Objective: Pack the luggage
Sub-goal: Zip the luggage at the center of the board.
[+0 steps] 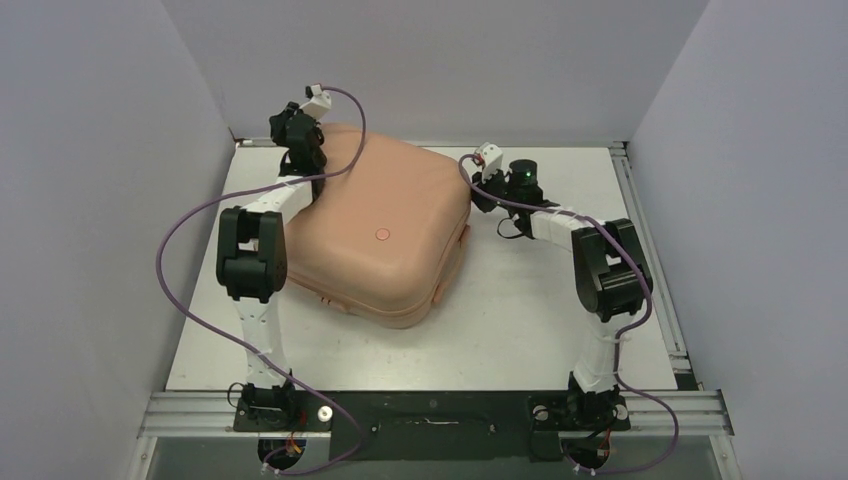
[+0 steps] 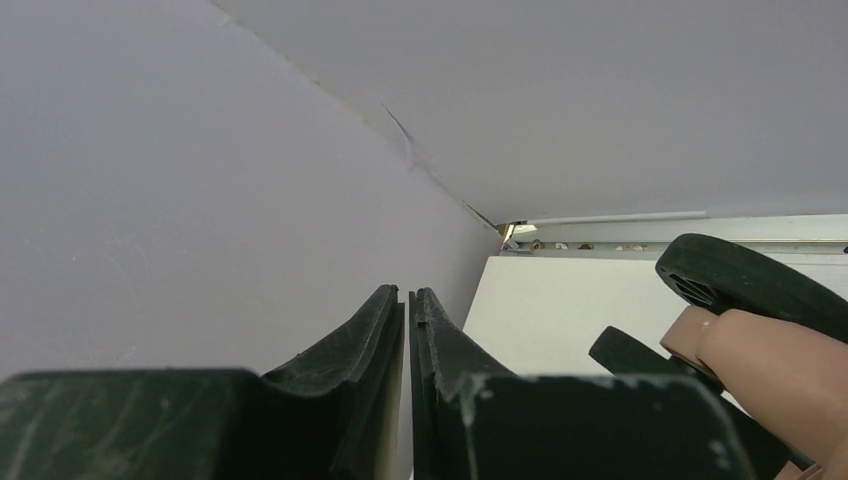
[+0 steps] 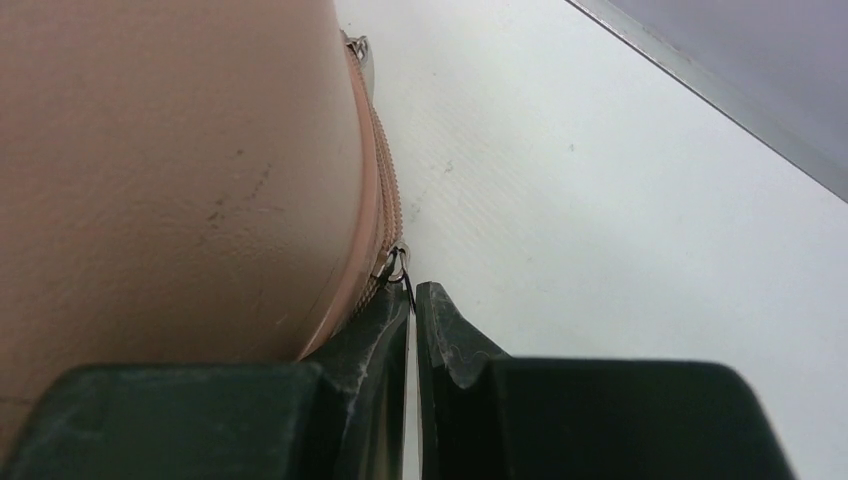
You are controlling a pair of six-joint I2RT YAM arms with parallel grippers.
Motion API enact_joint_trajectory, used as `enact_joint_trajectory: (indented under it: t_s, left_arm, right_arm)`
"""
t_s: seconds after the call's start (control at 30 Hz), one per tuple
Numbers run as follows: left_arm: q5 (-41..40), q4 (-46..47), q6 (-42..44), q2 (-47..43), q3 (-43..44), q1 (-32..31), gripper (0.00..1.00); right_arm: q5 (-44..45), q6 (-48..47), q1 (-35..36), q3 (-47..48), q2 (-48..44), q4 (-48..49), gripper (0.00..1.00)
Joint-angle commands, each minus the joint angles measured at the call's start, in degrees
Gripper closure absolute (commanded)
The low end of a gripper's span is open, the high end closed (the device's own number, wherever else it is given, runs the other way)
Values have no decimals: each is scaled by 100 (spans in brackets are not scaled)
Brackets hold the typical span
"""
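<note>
Luggage (image 1: 375,235) front and centre: the salmon-pink case lies flat on the white table (image 1: 520,320), both shells together, a little left of the middle, turned at a slight angle. Its round logo dot (image 1: 381,234) faces up.

Over to the right gripper (image 3: 412,290), and it is down low at the case's far right corner. Both fingers are clenched tight, tip against tip, right at the zipper (image 3: 385,200) that runs along the seam of the shell. A small silver ring (image 3: 398,262) on the zipper sits just off the fingertips, and a thin dark cord (image 3: 408,290) runs from that ring straight into the line where the fingers meet. It looks pinched there, a fine grip on a very thin thing.

Now the left gripper (image 2: 407,295), up at the far left corner of the case. Its fingers are drawn almost together, only a narrow slit between them, and nothing sits in that slit. They point towards the grey side wall (image 2: 150,200) and the back corner of the table. Just to their right a black caster wheel (image 2: 740,280) shows on its pink bracket, apart from the fingers, with another dark wheel edge below it.

From above, both arms curve in around the case, one at each far corner.
</note>
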Motion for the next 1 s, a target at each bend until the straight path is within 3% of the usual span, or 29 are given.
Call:
enact_joint_trajectory:
  t_s: [0.0,0.23,0.63,0.77,0.8,0.97]
  left_arm:
    - [681,-377,-184,196,-208,-635,90]
    - [1123,-588,-225,203,-117,-720,93]
    - [2235,-1323,-186,206,39,-1211,94]
    - [2525,-1484,-218,17,-155,-1337,95]
    - [2738,-1702,-266,-72,-244,-1430,96]
    - [2864,-1992,-298,-98,-182,-1640,97]
  right_arm:
    - [-874,-739,-67,546,172,174,95]
    - [-1844,-1394,141,-39,-244,-118,95]
    - [-2031,-1656,919,-1556,-1653,-497,95]
    - [-2064,-1563,756,-2029,-2184,-607,95]
    - [-2249,-1368,326,-2105,-2278,-622,95]
    - [-2326,-1238,-81,-1742,-1955,-487,95]
